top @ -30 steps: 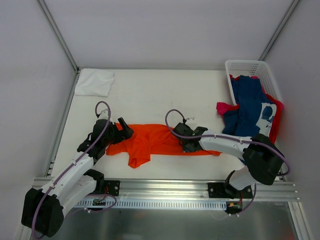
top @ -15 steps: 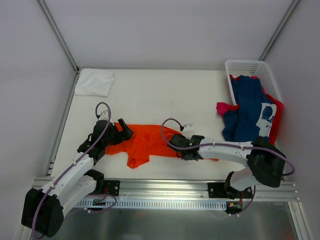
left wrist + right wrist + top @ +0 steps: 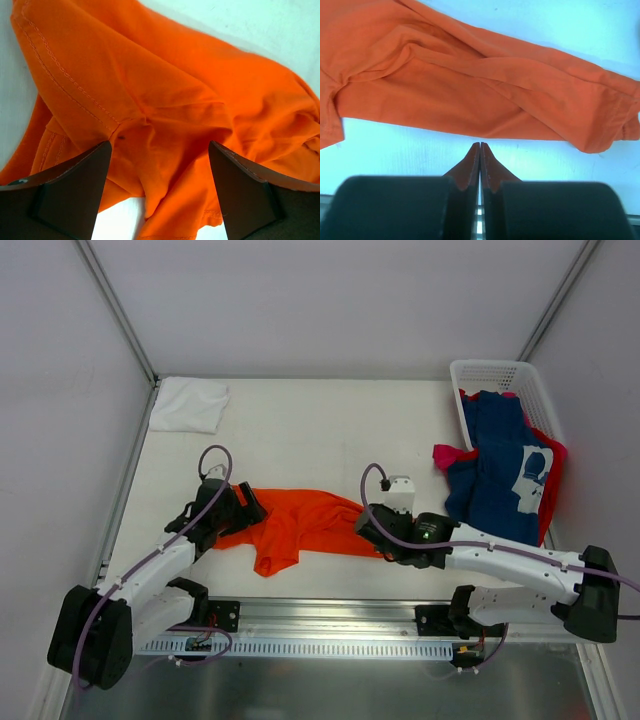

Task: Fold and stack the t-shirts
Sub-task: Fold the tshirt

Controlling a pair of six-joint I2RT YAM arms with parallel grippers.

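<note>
The bright orange t-shirt lies crumpled across the near middle of the table. My left gripper is at its left end, jaws open wide, with bunched orange cloth between and below the fingers. My right gripper is at the shirt's right end, and in the right wrist view it is shut on nothing, just short of the shirt's near edge. A folded white t-shirt lies at the back left. The navy printed t-shirt and the pink-red one hang over the basket's side.
The white lattice basket stands at the back right corner. A metal rail runs along the near edge between the arm bases. Grey walls close in the table at the left, back and right.
My right arm has swung its elbow out to the right and turned its wrist, with the gripper staying near the shirt's right end. My left gripper has shifted slightly at the left end.
</note>
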